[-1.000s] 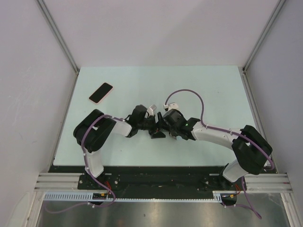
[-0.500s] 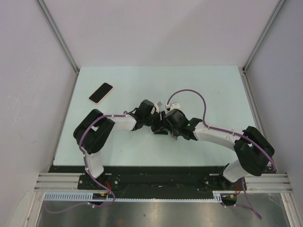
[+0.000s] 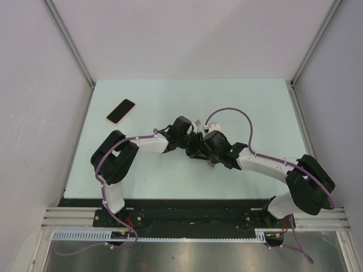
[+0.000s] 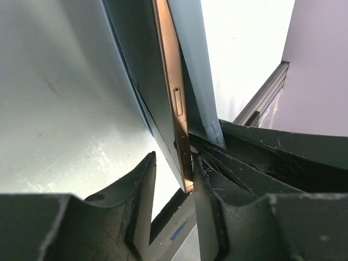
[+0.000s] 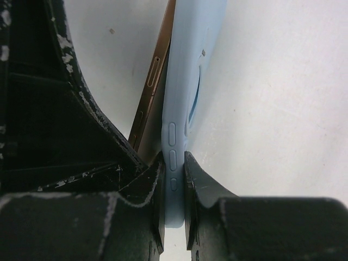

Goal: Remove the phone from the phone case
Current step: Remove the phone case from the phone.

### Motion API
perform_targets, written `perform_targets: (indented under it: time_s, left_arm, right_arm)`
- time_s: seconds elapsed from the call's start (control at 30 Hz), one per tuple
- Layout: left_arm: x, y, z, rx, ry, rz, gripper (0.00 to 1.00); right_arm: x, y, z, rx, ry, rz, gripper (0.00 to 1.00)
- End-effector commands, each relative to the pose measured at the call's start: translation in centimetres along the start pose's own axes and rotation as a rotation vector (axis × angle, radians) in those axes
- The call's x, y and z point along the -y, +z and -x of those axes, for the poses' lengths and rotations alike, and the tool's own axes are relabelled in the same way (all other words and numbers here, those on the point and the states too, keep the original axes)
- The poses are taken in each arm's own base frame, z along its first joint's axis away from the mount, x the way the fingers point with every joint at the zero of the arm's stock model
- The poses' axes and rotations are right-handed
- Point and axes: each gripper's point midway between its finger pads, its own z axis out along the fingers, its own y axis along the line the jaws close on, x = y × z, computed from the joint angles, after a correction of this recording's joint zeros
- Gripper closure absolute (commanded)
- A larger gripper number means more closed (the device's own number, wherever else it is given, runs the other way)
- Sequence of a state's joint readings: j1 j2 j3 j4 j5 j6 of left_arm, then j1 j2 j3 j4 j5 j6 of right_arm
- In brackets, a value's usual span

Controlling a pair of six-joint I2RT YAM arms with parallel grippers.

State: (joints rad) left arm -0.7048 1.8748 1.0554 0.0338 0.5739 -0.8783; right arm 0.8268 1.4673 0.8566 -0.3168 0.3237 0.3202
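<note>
A phone with a gold edge point(image 4: 175, 103) sits partly in a light blue case point(image 4: 193, 65), held on edge above the table's middle. My right gripper point(image 5: 173, 163) is shut on the case's point(image 5: 187, 65) side with the buttons. The phone's gold edge point(image 5: 155, 81) has peeled away from the case on the left. My left gripper point(image 4: 173, 161) is open around the phone's lower corner: one finger point(image 4: 204, 185) touches it, the other point(image 4: 142, 179) stands apart. In the top view the left gripper point(image 3: 190, 138) and right gripper point(image 3: 199, 145) meet, hiding phone and case.
A second phone in a pink case point(image 3: 121, 111) lies flat at the table's back left. The pale green table point(image 3: 255, 107) is walled by white panels on three sides. A purple cable point(image 3: 232, 111) arches over the right arm.
My left gripper has moved right and closed in on the right gripper, bringing its fingers around the phone. The right arm has shifted slightly to the right.
</note>
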Motion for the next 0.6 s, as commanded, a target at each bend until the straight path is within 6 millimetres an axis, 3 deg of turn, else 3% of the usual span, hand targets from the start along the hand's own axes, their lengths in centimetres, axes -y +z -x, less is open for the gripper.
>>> perform_targets:
  time_s: [0.0, 0.1, 0.33, 0.57]
  left_arm:
    - [-3.2, 2.3, 0.9, 0.070, 0.077, 0.187, 0.64]
    - [-4.7, 1.8, 1.3, 0.083, 0.111, 0.316, 0.60]
    - [-5.2, -0.5, 3.5, 0.191, 0.193, 0.505, 0.57]
    - [-4.5, 1.3, 2.0, 0.159, 0.163, 0.450, 0.58]
  right_arm:
    - [-4.2, -3.2, 1.0, 0.021, 0.059, 0.232, 1.00]
    - [-3.5, -4.3, 1.9, 0.055, 0.083, 0.222, 1.00]
    - [-2.8, -6.1, 3.6, 0.139, 0.139, 0.234, 1.00]
    - [-3.5, -5.0, 2.8, 0.125, 0.194, 0.264, 1.00]
